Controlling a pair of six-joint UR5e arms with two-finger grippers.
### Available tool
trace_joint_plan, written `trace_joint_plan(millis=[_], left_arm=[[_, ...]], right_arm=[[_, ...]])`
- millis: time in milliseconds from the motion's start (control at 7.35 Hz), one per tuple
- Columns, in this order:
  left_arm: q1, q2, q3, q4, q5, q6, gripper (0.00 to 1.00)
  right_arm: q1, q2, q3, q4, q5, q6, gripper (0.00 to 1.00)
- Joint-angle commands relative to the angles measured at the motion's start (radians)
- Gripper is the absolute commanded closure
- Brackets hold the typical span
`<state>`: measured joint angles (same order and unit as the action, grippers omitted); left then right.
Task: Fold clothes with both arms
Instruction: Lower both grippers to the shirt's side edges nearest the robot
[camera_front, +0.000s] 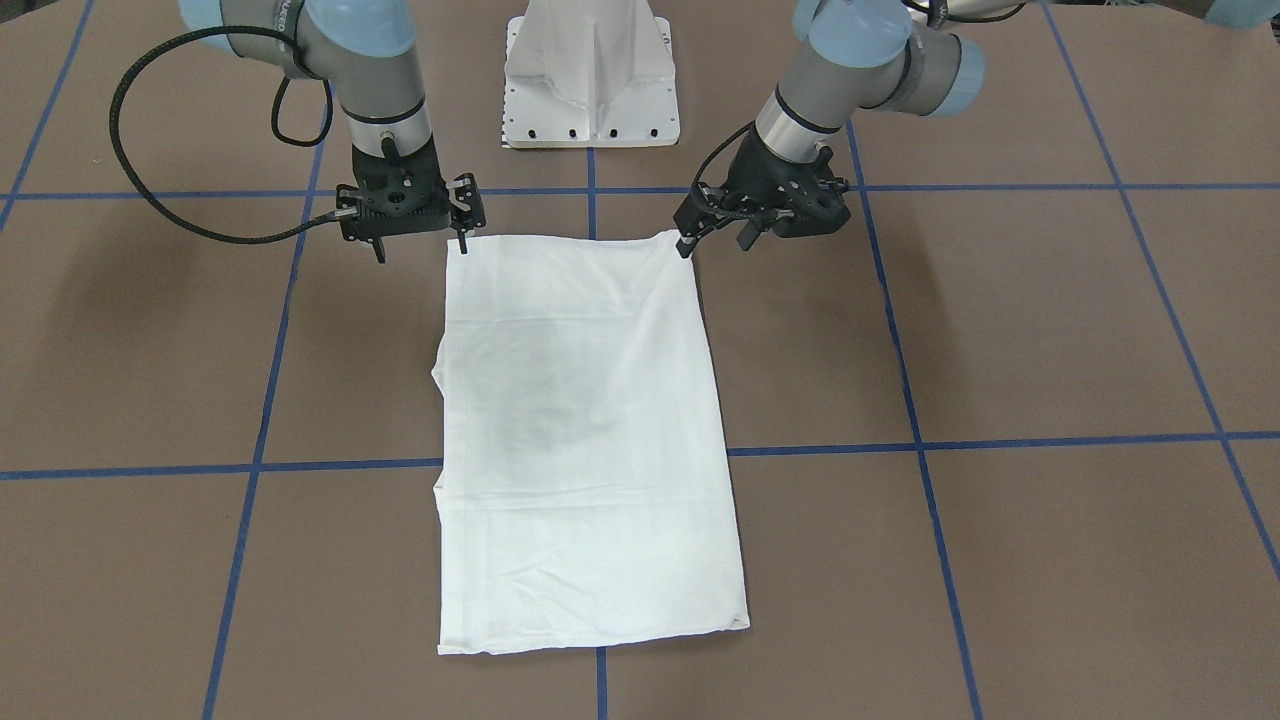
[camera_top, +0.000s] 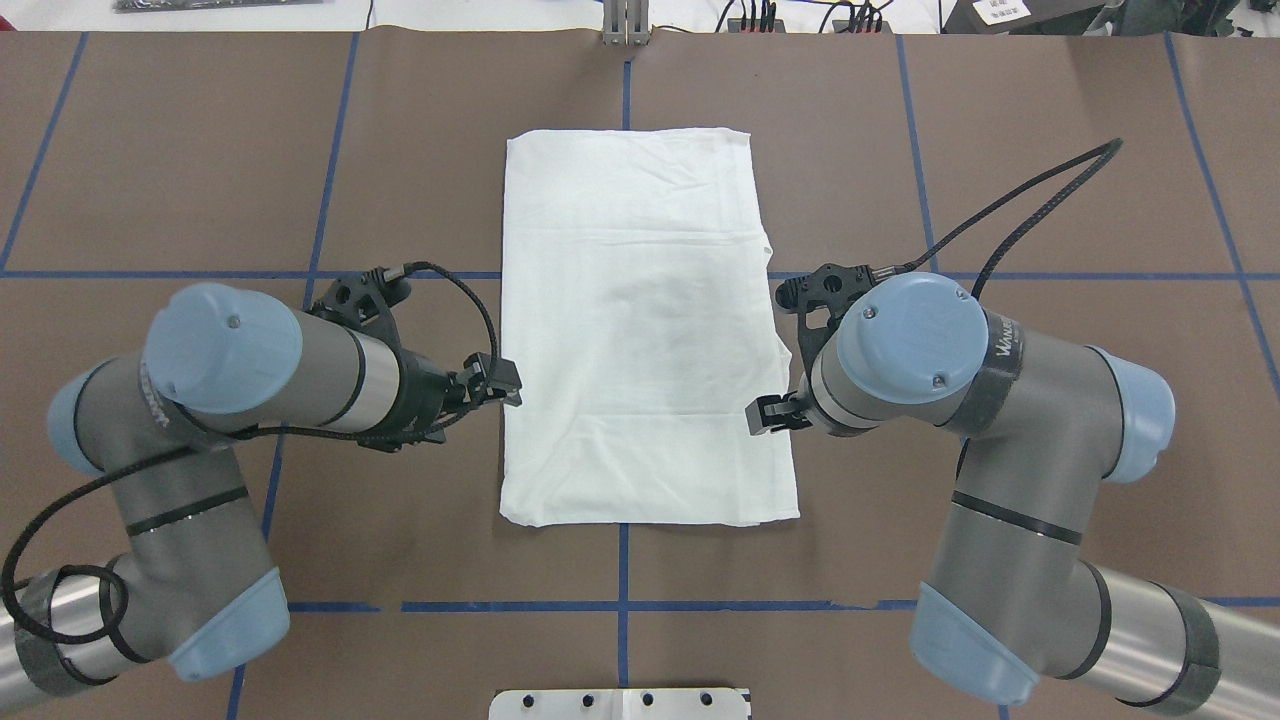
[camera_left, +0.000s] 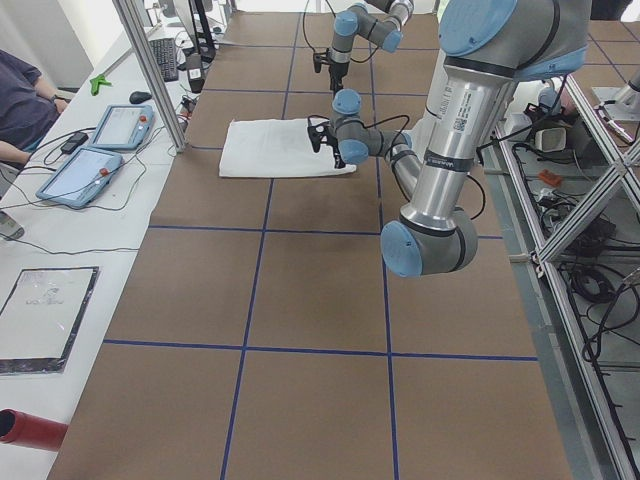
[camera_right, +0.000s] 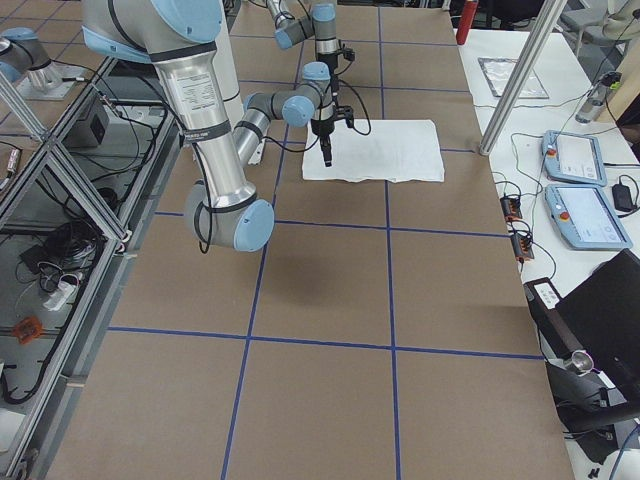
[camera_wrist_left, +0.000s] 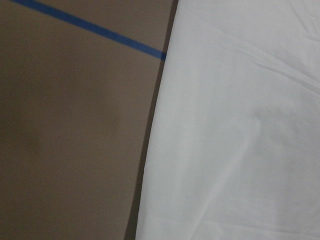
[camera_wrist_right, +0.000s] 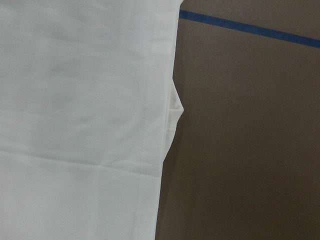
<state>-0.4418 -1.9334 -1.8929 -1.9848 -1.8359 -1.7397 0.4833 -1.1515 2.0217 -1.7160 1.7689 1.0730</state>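
the white cotton shirt is already a long rectangle, crosswise folds likely remaining; black left gripper and right gripper gape empty.

The left arm enters the overhead view from 8 o'clock, its forearm reaching toward 3 o'clock. The left gripper hangs tilted, fingertips down, jaws spread apart. The right arm comes in from 4 o'clock and reaches toward 9 o'clock. The right gripper points straight down with its jaws parted wide.
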Motion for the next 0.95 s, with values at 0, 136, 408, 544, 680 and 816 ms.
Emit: trace_joint_plan(millis=[0, 136, 408, 544, 680, 816], left_arm=[[0.128, -0.033, 0.033, 0.073, 0.087, -0.066, 0.01], [0.130, -0.057, 0.066, 0.073, 0.108, -0.064, 0.01], [0.130, -0.064, 0.075, 0.070, 0.130, -0.060, 0.04], [0.127, -0.062, 0.077, 0.072, 0.135, -0.052, 0.07], [0.127, -0.064, 0.084, 0.072, 0.156, -0.050, 0.08], [0.127, -0.064, 0.093, 0.070, 0.159, -0.050, 0.11]], right_arm=[[-0.003, 0.004, 0.023, 0.001, 0.009, 0.041, 0.00], [-0.002, 0.004, 0.023, 0.001, 0.007, 0.041, 0.00], [-0.002, 0.004, 0.020, 0.001, 0.007, 0.041, 0.00], [-0.002, 0.004, 0.020, 0.001, 0.007, 0.041, 0.00], [-0.002, 0.004, 0.020, 0.001, 0.006, 0.041, 0.00], [-0.002, 0.004, 0.017, 0.001, 0.006, 0.041, 0.00]])
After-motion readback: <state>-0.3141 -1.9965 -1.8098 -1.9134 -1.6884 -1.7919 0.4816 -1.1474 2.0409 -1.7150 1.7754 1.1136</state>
